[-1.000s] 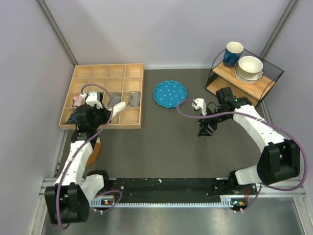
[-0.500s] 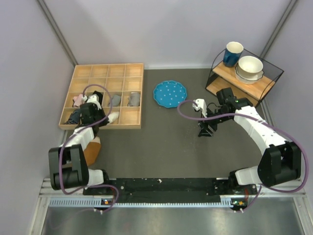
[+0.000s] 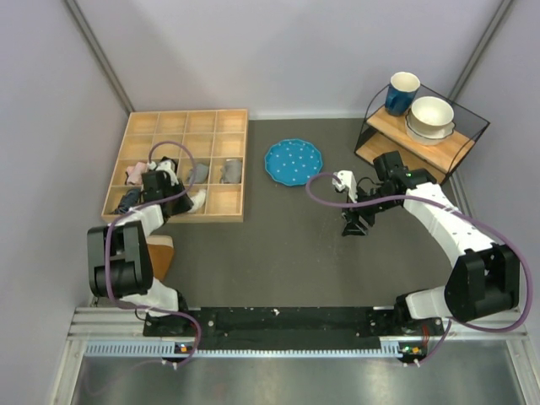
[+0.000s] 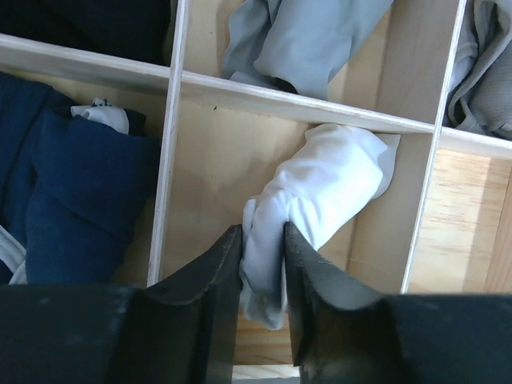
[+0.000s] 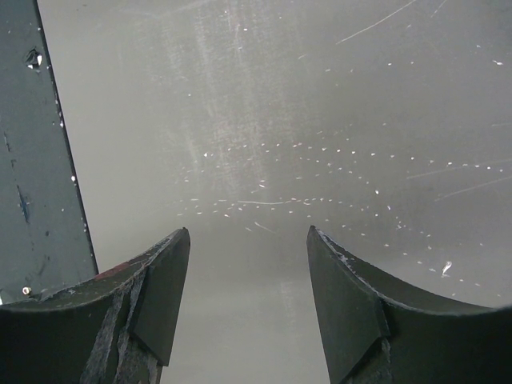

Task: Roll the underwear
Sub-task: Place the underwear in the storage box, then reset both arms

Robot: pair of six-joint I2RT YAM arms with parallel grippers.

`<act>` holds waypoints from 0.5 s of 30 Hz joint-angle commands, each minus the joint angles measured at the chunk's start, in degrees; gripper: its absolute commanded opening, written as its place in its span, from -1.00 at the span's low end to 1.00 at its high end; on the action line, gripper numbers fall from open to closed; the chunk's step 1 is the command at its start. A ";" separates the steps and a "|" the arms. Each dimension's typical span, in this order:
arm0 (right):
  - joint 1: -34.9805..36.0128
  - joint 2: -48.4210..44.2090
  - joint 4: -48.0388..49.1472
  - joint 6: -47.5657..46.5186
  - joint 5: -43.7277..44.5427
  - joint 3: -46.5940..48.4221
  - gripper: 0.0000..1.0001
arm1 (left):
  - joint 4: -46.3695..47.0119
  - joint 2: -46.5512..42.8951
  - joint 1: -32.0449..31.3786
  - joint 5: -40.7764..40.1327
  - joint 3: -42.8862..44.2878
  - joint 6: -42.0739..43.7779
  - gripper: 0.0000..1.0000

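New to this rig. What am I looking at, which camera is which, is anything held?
Two robot arms are bolted to the near edge of a table, each ending in a two-finger gripper. The overhead picture looks down from behind them; the other two come from a camera on each wrist, showing that arm's own fingers. The left gripper is opening to let go of the underwear, a white rolled bundle in one compartment of the wooden tray; neighbouring compartments hold grey cloth and navy cloth. The right gripper is open and empty over bare table. Also present: a blue plate and a rack with a cup and bowls.
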 commanded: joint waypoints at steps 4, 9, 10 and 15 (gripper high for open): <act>-0.79 -1.05 0.47 -1.14 -1.67 -0.39 0.23 | -1.34 -8.86 0.32 -1.46 -1.30 1.58 0.07; -0.79 -0.96 0.47 -1.14 -1.58 -0.48 0.23 | -4.85 -15.12 1.29 -3.13 -2.18 2.90 0.22; -0.79 -0.96 0.47 -0.97 -1.58 -0.48 0.23 | -5.29 -16.78 1.46 -3.05 -2.18 3.07 0.23; -0.79 -1.22 0.64 -0.80 -1.93 -0.30 0.24 | -7.75 -23.81 1.64 1.67 -2.27 2.73 0.28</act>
